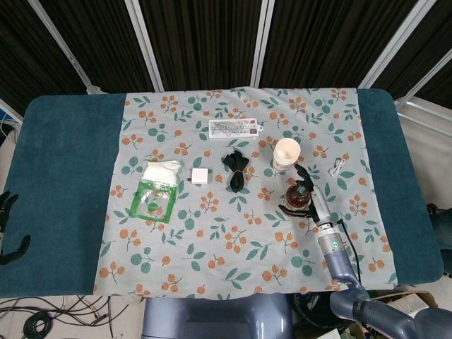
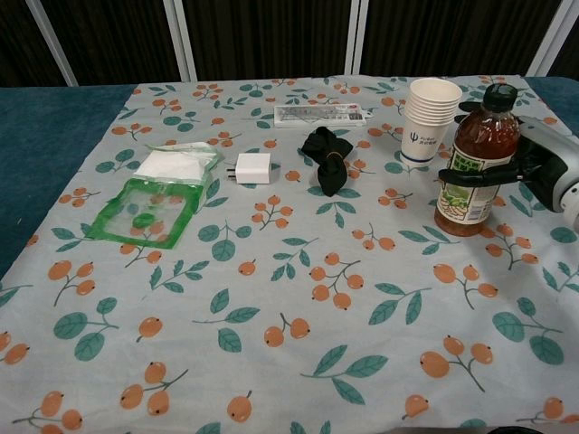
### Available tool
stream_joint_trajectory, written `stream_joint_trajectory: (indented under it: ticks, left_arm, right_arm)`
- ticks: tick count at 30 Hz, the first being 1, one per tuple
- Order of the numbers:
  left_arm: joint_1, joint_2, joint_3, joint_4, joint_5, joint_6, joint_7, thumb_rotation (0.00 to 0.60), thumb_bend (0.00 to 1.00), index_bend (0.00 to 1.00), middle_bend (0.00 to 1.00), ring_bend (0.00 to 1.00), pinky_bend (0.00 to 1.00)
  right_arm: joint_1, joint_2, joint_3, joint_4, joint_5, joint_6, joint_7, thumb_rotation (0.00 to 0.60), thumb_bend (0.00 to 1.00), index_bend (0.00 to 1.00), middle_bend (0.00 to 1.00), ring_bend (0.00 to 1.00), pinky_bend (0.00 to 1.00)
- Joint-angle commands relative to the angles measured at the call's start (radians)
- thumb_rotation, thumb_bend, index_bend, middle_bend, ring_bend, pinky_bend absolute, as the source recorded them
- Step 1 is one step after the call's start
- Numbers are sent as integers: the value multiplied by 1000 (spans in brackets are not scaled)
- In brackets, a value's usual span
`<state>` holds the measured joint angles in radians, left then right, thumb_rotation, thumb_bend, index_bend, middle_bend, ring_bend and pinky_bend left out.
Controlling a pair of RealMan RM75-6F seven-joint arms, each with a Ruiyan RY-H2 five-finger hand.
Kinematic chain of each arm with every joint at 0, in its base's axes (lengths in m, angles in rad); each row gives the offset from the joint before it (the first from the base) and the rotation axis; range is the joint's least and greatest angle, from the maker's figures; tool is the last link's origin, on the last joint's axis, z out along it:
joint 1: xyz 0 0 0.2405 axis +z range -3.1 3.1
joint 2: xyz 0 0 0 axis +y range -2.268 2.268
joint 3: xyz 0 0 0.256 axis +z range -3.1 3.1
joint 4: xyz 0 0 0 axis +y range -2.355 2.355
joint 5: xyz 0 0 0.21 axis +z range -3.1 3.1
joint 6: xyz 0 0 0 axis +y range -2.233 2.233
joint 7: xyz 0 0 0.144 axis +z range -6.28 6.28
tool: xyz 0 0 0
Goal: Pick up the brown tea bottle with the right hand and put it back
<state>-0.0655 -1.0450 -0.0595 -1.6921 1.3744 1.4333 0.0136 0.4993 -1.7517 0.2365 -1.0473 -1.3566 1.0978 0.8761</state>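
Bottle: the brown tea bottle (image 2: pixel 475 163) stands on the floral cloth (image 2: pixel 298 298) at the right side of the table (image 1: pixel 63 191), leaning a little to the right, just in front of the cup stack (image 2: pixel 430 117); its base appears to rest on the cloth.
Right hand: the right hand (image 2: pixel 525 163) is at the bottle's right side, dark fingers (image 2: pixel 470 176) wrapped across the label, but opening to release the bottle; in the head view it shows at (image 1: pixel 304 191).
Left hand: the left hand (image 1: pixel 7 226) is at the far left edge of the table, well apart from everything; its fingers are spread.
Other things: black cloth bundle (image 2: pixel 327 158), white charger (image 2: pixel 252 168), green pouch (image 2: pixel 149 212), remote (image 2: pixel 319 115), white cable (image 1: pixel 338 167).
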Motion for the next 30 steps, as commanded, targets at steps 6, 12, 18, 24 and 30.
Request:
stream_joint_trajectory:
  ticks: [6,12,18,24,30]
  left_arm:
    - [1,-1,0,-3,1,4,4,600,374,69,0,0,0]
    - [2,-2,0,-2,3,7,3,600,374,69,0,0,0]
    - [2,-3,1,-8,8,11,11,600,374,69,0,0,0]
    - [5,-6,2,-12,13,18,19,600,374,69,0,0,0]
    - [8,-10,2,-13,14,27,25,600,375,70,0,0,0]
  right_arm:
    - [-61,113,-23,-129,-18,48,-4,600,55,0,1,37,142]
    - [-121,242,-90,-237,-85,108,-76,600,82,0,11,39,142]
    - [-165,448,-175,-382,-148,111,-202,600,115,0,12,40,142]
    - [-218,602,-194,-477,-130,170,-483,600,126,0,12,39,142]
    - [-320,580,-187,-517,-107,370,-869,600,126,0,12,39,142]
